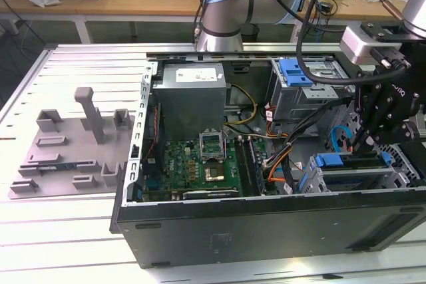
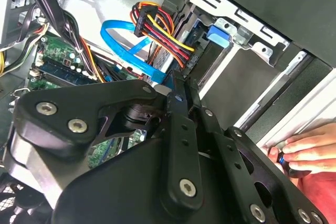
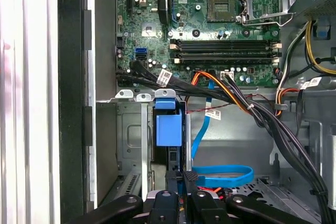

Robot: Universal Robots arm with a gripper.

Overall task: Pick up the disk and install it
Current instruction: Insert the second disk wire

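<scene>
In the exterior view, an open case is lying on the tabletop, with the arm reaching in from 1 o'clock. The disk is sitting at 4 o'clock in the case, inside the lower cage. Its long axis is running roughly from 9 to 3 o'clock, and its blue carrier edge is facing up. The pincer is hanging just above it; whether it is gripping the disk cannot be told here. A grey tray is resting at 9 o'clock, apart from the case.

In the second wrist view, the pincer is pointing into the case beside a blue cable. A hand is holding a small dark object outside the case.

In the first wrist view, the disk is standing on edge in the cage, with its blue end facing the camera and its length running down into the slot. The pincer is sitting just beside it, with the board beyond.
</scene>
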